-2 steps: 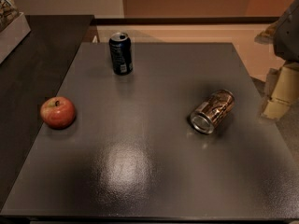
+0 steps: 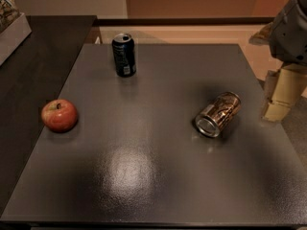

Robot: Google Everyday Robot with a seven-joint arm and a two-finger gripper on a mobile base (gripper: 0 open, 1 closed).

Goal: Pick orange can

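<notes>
end effector (image 2: 277,110) hangs cropped at edge near lying orange can (image 2: 218,114), state unclear.

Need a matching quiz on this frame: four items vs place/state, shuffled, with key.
1 orange can
2 blue can
3 apple
4 tool

A upright, far side of the table
B beyond the table's right edge
C lying on its side, right half
D near the left edge

Pairs: 1-C, 2-A, 3-D, 4-B
</notes>
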